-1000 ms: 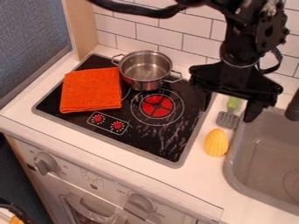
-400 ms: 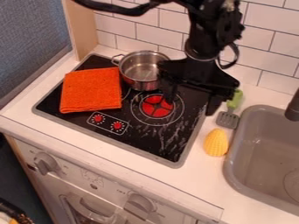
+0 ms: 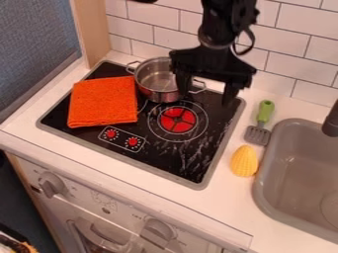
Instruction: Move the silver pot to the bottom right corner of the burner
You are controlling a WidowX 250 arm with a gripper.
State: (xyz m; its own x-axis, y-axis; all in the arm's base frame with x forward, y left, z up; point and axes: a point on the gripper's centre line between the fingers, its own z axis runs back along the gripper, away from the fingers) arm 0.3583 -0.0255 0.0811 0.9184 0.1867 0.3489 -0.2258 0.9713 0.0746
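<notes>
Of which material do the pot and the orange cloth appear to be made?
The pot looks like polished metal, probably stainless steel: its silver wall shows bright reflections. The orange cloth seems to be a textured fabric, perhaps terry or microfibre, with a matte, nubbly surface.

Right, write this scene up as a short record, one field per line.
pot: silver, two-handled, upright at the back of the cooktop
gripper: black, fingers apart, over the pot's right side
goal: pot not yet at the bottom right corner
cloth: orange, left of the pot
spatula: green-handled, slotted, between cooktop and sink
corn cob: yellow, on the counter beside the sink
</notes>
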